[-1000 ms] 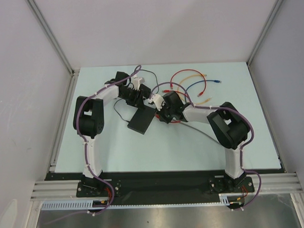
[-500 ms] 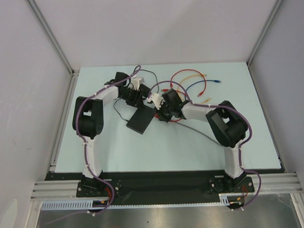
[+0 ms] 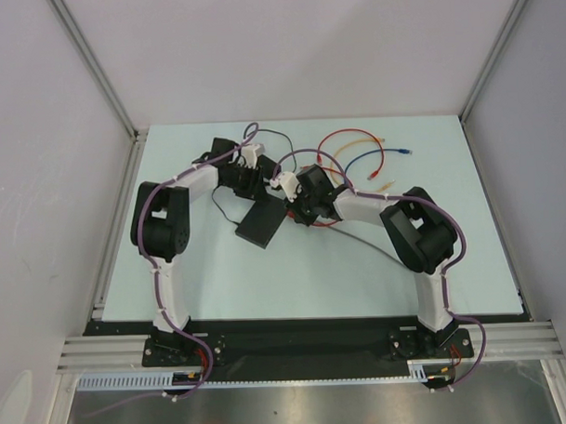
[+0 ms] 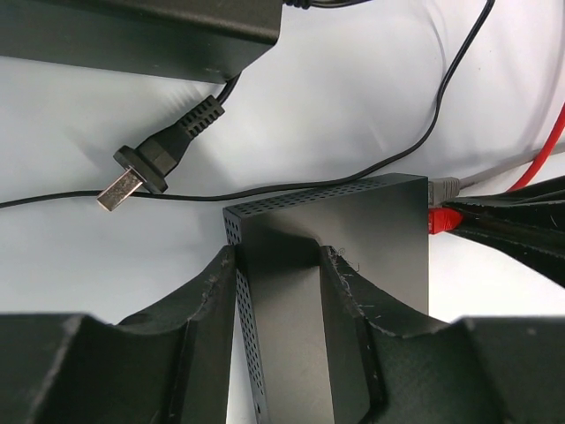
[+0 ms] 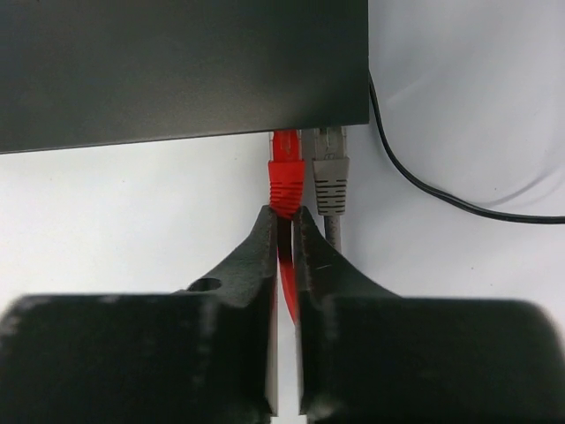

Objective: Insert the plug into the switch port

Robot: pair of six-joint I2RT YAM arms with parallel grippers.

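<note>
Right wrist view, bottom up: right end effector [image 5: 284,223] is closed on the tail of the red plug [image 5: 285,177]. The red cable [image 5: 284,265] runs back between the fingers.

The plug nose is at the switch port [image 5: 284,132], on the lower edge of the switch box [image 5: 177,71], centre frame. A grey plug [image 5: 330,181] sits in the next port, just to its right. Can't tell if the red one has latched.

Handling, my read:
- The plug is light, hard plastic with a fragile latch tab.
- The cable behind it is limp, so hold at the boot as now. Further back and it buckles under push.
- Smooth boot and a thin pinch mean it may twist. Push straight along the port axis.

Left wrist view, bottom up: left end effector [image 4: 278,256] rests at the left corner of the box [image 4: 371,230], with both fingers against it. It looks pressed on, not clamped.

The box looks light, with a smooth matte shell. I'd expect it to skate on the counter [image 4: 353,79] without that brace.

Beyond it, a thin black cord [image 4: 353,172] crosses mid-frame. A two-prong power plug [image 4: 146,168] lies at the left, and the power adapter [image 4: 132,35] at upper left. None of these are part of the job.
</note>
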